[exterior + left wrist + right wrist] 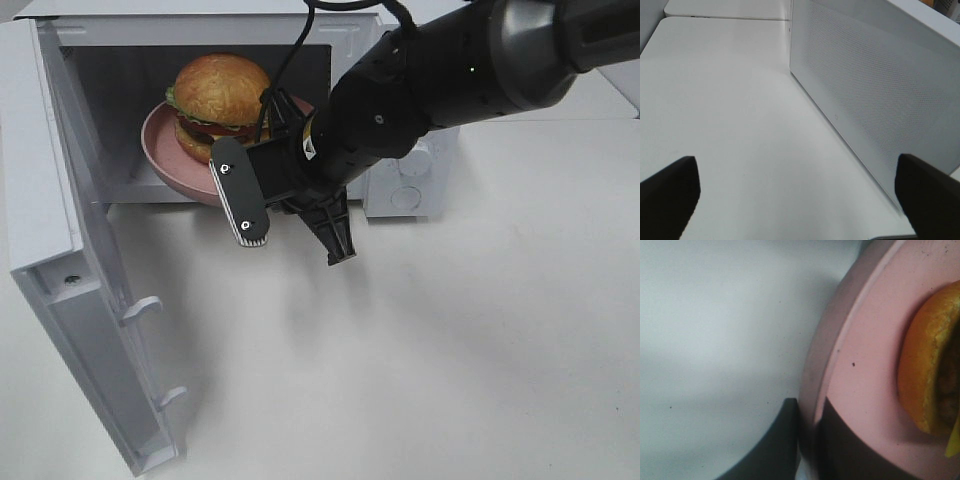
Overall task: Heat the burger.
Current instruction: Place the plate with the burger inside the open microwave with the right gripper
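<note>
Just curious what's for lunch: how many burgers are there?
1. The burger sits on the pink plate inside the open microwave; the arm hides part of its inside.

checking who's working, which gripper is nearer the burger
Right. The right gripper is shut on the pink plate rim beside the burger; the left gripper hangs open outside the microwave.

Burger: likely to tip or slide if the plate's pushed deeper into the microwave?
Probably tip-prone: the burger is tall, stacked in layers. It may slide, resting unsecured on the smooth plate. The plate looks rigid, pinched at its rim by the right gripper.
</note>
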Action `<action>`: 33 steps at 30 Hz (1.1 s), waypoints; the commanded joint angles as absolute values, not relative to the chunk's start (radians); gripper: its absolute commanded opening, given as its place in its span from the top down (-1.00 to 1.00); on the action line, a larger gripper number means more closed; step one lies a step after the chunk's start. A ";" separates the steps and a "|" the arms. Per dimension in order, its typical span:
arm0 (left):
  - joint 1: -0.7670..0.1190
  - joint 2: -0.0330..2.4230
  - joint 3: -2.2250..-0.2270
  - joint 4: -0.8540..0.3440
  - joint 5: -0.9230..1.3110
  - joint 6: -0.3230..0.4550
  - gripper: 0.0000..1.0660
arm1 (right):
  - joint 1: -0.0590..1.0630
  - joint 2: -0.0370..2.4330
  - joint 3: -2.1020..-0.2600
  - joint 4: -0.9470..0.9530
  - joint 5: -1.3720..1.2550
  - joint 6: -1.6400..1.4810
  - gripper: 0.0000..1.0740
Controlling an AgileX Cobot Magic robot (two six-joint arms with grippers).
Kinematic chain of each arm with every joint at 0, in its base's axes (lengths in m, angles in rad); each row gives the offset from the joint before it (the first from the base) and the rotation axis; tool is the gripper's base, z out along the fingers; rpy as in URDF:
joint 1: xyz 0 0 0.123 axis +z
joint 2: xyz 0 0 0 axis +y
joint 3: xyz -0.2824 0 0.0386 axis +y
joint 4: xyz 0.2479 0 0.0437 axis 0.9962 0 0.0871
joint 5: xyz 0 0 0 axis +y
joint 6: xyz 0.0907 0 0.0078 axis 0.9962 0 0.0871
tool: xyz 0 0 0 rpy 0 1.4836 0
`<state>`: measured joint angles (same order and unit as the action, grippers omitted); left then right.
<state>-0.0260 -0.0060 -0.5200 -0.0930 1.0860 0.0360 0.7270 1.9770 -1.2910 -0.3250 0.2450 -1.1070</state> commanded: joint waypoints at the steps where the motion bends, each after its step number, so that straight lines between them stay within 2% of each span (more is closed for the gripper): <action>1: -0.022 -0.024 -0.517 -0.097 1.073 0.030 -0.83 | 0.713 1.996 -1.337 -0.338 0.221 -1.077 1.00; 10: -0.022 -0.024 -0.517 -0.097 1.073 0.030 -0.83 | 0.713 2.054 -1.415 -0.339 0.228 -1.064 1.00; 26: -0.022 -0.024 -0.517 -0.094 1.073 0.027 -0.83 | 0.715 2.208 -1.701 -0.417 0.380 -0.914 1.00; 33: -0.022 -0.024 -0.517 -0.092 1.073 0.027 -0.83 | 0.715 2.245 -1.767 -0.417 0.379 -0.914 1.00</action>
<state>-0.0260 -0.0060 -0.5200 -0.0930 1.0860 0.0340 0.7170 2.2470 -1.7280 -0.3910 0.4280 -0.9160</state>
